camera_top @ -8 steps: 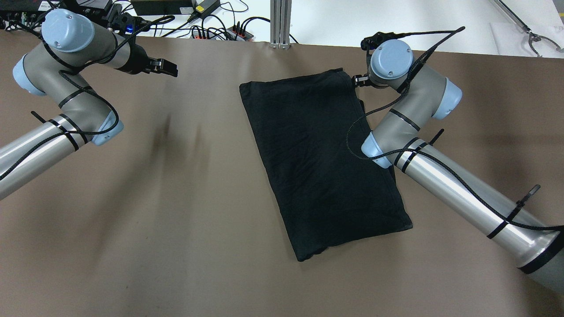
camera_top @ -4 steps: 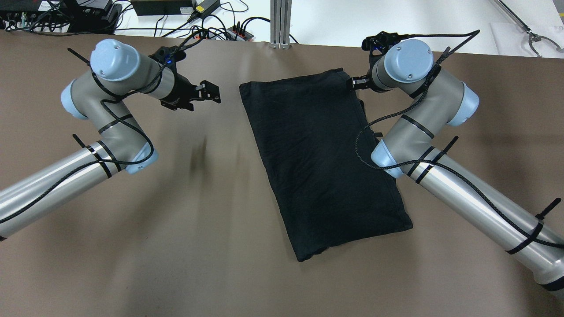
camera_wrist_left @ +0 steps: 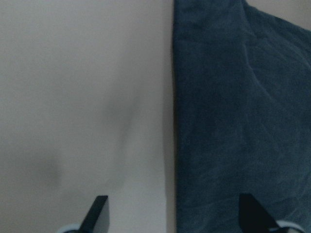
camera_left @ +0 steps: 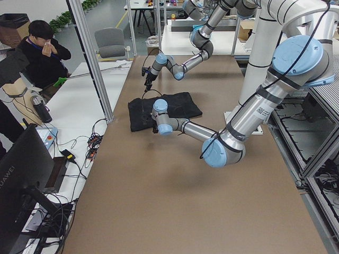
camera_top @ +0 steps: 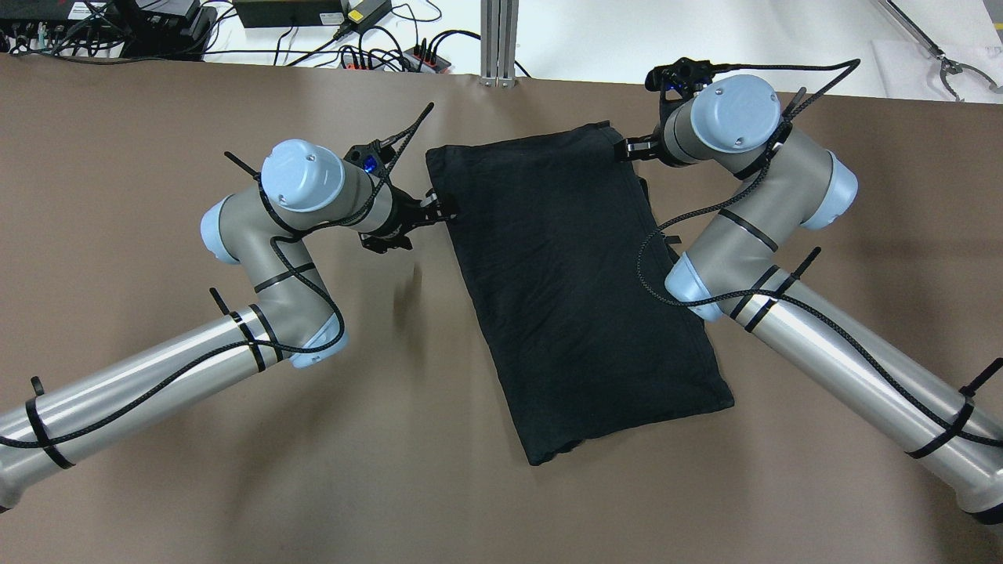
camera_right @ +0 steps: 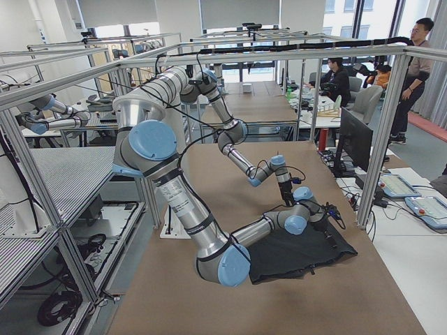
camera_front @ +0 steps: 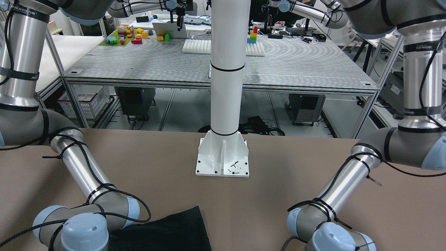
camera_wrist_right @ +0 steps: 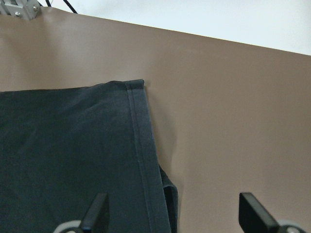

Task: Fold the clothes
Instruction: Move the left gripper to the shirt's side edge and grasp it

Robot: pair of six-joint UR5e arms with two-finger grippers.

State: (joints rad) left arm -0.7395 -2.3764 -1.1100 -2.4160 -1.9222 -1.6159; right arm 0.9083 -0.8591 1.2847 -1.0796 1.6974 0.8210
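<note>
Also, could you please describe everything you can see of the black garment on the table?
The black garment is soft, matte cloth, folded into a long rectangle and lying flat and slantwise on the brown table. A stitched hem runs down from its far right corner, with under-layers peeking out beside it. The open left gripper straddles its far left edge, the open right gripper its far right corner; whether either touches it is unclear.

Folded black garment (camera_top: 572, 290) lying flat

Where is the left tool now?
In the overhead view, the left tool sits at the left edge of the black cloth, near its far corner, open across that edge.
</note>
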